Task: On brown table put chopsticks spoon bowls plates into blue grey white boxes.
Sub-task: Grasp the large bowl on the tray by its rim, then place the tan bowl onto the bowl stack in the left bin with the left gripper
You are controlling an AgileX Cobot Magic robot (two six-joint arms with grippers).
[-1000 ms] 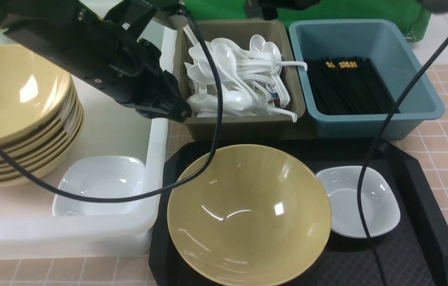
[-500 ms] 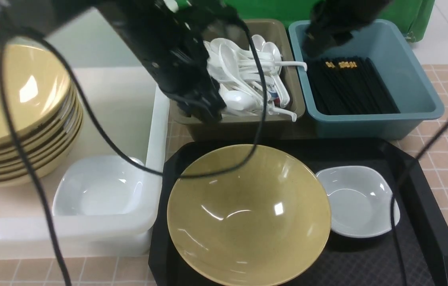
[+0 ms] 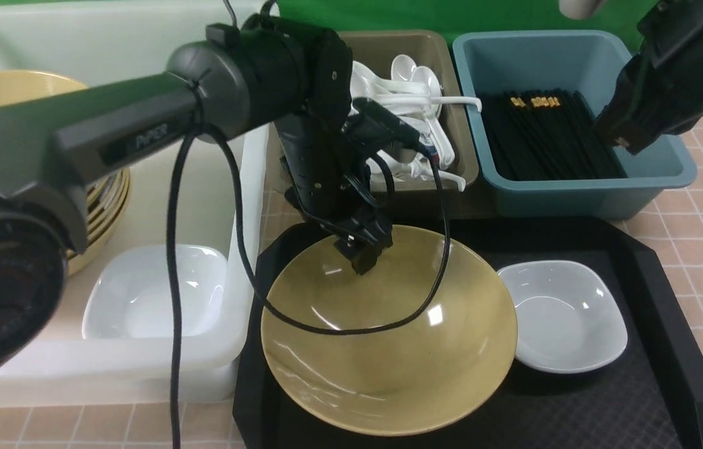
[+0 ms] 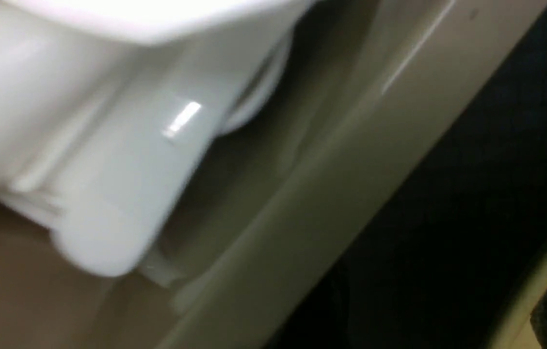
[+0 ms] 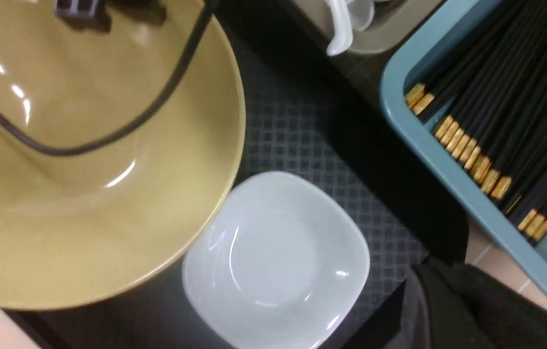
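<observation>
Set with left pincer (image 3: 361, 252) at far rim of yellow bowl (image 3: 389, 374), frame centre, probably for lifting into white box (image 3: 108, 368); cannot tell how far open through blur.

Black cable (image 5: 60, 151) across yellow bowl (image 5: 84, 223)

1 black tray (image 3: 582, 405) — textured, with cut corners — lies nearest the camera; a green backdrop (image 3: 426, 12) stands behind.

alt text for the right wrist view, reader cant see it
A large yellow bowl and a small white plate sit side by side on a black tray, seen from above. Beside the tray, a blue box holds black chopsticks with gold ends. A black cable hangs across the bowl.
</observation>
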